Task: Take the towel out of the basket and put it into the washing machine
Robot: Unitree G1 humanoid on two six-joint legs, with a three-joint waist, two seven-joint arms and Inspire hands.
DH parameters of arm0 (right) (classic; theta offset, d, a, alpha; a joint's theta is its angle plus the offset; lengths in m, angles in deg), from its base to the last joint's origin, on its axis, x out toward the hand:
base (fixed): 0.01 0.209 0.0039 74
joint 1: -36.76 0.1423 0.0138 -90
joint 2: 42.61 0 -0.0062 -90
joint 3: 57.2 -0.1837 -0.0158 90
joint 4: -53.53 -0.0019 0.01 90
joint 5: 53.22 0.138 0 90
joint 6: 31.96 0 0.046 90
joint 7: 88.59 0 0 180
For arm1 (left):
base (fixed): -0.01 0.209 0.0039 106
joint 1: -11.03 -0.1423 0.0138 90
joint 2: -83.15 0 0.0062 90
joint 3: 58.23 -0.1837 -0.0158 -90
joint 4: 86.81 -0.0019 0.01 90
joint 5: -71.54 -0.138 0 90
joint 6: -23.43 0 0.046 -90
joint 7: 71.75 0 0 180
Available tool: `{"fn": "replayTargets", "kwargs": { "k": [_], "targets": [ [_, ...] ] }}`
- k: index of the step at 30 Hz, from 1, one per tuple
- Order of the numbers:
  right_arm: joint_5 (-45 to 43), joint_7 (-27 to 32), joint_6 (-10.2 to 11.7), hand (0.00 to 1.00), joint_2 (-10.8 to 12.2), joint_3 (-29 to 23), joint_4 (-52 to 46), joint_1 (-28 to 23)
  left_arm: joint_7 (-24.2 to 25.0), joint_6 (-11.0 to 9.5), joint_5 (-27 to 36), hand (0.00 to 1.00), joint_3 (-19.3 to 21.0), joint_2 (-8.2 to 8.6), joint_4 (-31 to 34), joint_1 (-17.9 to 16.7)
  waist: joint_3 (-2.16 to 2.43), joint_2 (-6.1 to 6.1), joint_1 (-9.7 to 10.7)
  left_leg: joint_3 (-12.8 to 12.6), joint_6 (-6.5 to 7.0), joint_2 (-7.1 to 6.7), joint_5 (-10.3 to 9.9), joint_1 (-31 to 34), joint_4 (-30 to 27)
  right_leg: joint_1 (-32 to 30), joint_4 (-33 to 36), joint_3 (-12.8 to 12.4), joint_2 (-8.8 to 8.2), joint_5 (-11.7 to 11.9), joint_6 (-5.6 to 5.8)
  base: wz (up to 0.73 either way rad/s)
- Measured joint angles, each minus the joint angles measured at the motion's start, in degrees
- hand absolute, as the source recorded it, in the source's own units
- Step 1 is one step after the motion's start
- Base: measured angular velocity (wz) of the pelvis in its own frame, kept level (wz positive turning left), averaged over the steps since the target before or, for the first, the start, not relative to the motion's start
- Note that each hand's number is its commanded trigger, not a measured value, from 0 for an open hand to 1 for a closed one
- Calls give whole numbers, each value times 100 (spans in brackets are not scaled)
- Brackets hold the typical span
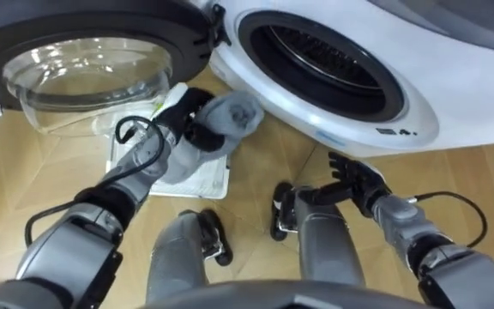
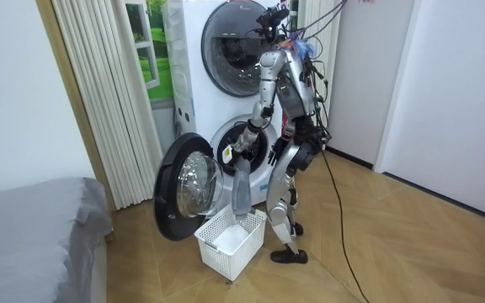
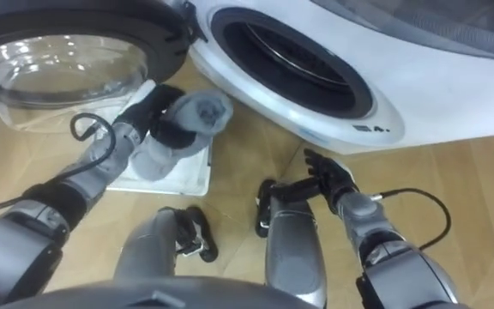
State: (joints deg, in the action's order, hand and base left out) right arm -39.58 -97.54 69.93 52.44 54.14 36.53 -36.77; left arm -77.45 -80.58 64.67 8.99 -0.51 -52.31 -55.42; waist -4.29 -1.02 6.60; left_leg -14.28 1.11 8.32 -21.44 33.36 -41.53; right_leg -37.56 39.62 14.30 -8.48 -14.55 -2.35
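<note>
Nearest, right hand (image 1: 354, 180): fingers spread and loose, empty, hovering above the wooden floor (image 1: 256, 176). Beyond, white washing machine (image 1: 453, 94), round opening (image 1: 320, 56) gaping, glass-bowled door (image 1: 84, 77) swung wide to the left. Below the door, white basket (image 1: 208, 176) on the floor. Grey towel (image 1: 234, 116) held up over the basket, bunched at the top, tail hanging down toward it in the room view, just outside the opening. Left hand (image 1: 187, 120) curled tight round the towel.
</note>
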Motion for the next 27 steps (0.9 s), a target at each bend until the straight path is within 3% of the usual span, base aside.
{"fn": "replayTargets", "kwargs": {
  "k": [5,11,16,23,27],
  "targets": [
    [-86,-122,7,0,20,192,-191,21,240,-105,1198,100,0,93,273,-11,6,12,-226,-1,-18,-15,31,-87,78,80,-32,23,-9,5,-4,0],
    [-140,-409,78,0,51,267,-873,6,679,-149,2611,100,12,107,494,-170,13,23,-271,3,-20,5,61,-94,86,146,-89,94,-5,12,-16,5],
    [-271,-662,127,0,193,266,-891,25,1330,-148,4270,100,-2,122,511,-199,94,153,-378,53,-35,-3,97,-97,128,167,-121,128,1,21,-29,4],
    [-322,-855,94,0,253,227,-1084,23,1906,-130,5391,100,5,149,494,-313,99,162,-384,57,-51,-7,197,-201,305,318,-393,166,76,161,-52,-1],
    [-507,-854,-56,0,271,204,-1308,16,2191,58,6047,100,8,120,494,-498,101,160,-388,46,-62,32,225,-205,364,360,-571,166,165,260,-59,-4]
  ]
}}
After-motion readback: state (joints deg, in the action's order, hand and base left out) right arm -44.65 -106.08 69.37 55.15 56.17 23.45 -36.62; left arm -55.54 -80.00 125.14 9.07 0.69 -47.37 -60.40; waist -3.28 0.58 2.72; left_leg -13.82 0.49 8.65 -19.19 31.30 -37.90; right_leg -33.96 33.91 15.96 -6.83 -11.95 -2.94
